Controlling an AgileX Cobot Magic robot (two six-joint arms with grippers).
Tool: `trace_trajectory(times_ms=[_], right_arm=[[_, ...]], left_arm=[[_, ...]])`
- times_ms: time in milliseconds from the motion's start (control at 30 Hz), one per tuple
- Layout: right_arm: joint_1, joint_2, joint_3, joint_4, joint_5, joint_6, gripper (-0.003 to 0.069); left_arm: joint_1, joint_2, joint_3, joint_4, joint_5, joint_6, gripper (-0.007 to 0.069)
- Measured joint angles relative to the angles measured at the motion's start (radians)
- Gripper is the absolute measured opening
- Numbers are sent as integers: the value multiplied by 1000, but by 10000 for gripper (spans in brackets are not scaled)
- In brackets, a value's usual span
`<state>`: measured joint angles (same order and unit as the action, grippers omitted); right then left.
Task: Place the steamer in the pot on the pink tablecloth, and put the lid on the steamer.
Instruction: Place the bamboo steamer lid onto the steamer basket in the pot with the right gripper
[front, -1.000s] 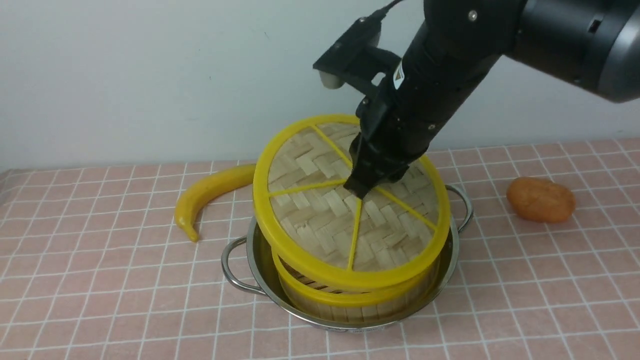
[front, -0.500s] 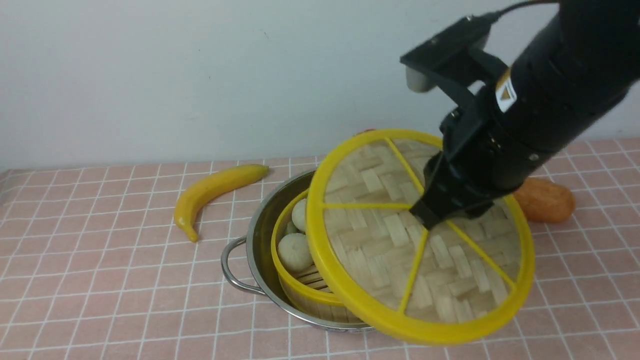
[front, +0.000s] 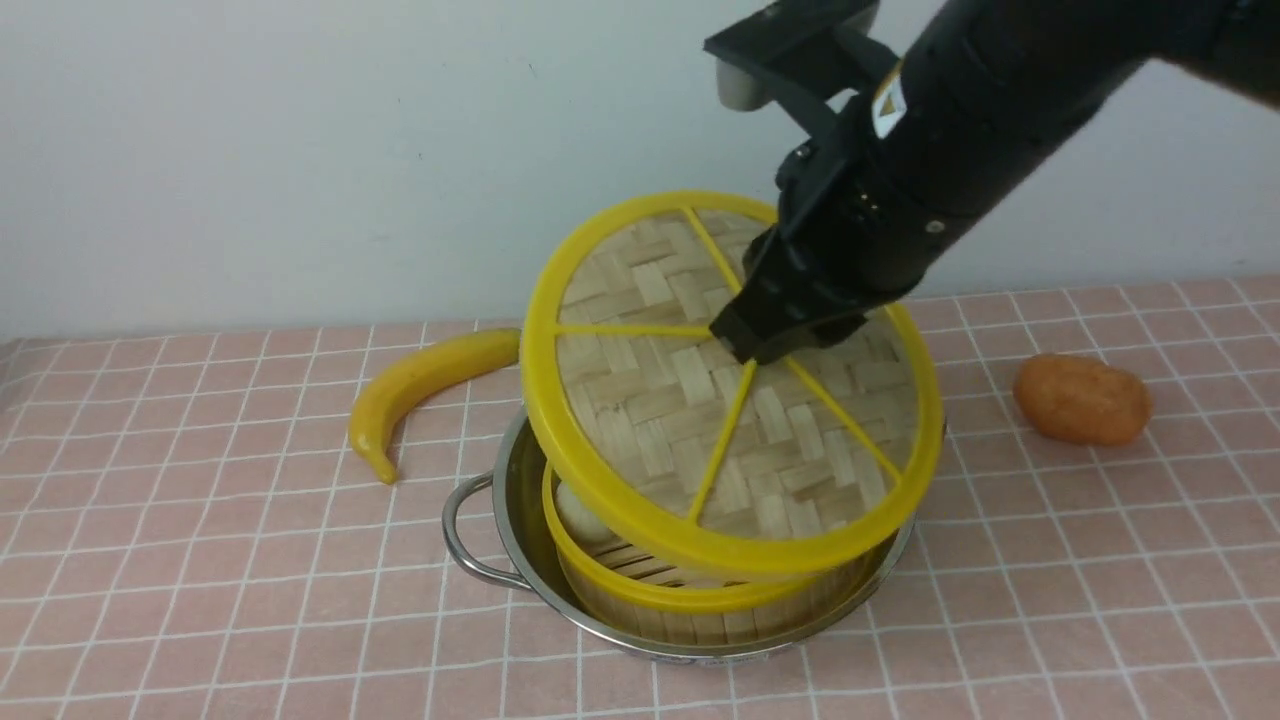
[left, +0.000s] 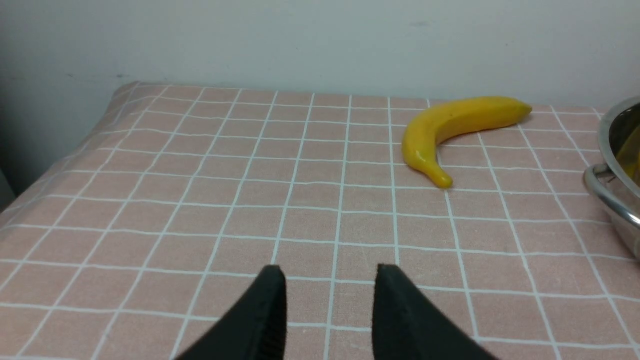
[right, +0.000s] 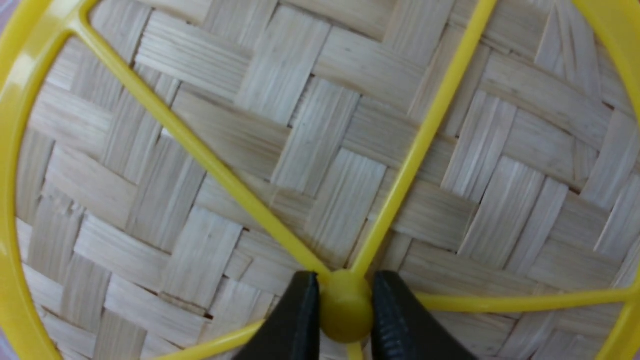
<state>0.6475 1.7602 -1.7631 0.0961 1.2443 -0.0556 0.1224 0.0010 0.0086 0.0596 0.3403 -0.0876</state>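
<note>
We see the pink tablecloth (front: 250, 560) spread over the desk. On it, toward the middle, we have the pot (front: 700, 652), with the steamer (front: 690, 598) sitting inside. Above both we hold the lid (front: 640, 420), tilted and partly covering the steamer from view. Our right pincer (right: 346, 305) pinches its centre knob (right: 346, 312); our left pincer (left: 330, 300) stands spread, with nothing between its fingers. At far left of the pot lies a banana (front: 420, 385), and at far right a brown, lumpy item (front: 1082, 400).
</note>
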Motion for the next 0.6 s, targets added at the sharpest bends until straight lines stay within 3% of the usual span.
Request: trace_trajectory(times_ms=[300, 600], right_arm=[[0, 170, -97, 19, -9, 4, 148], [0, 181, -97, -56, -8, 10, 148]], left_arm=[[0, 0, 0, 0, 0, 0, 243], [0, -1, 0, 0, 0, 0, 243]])
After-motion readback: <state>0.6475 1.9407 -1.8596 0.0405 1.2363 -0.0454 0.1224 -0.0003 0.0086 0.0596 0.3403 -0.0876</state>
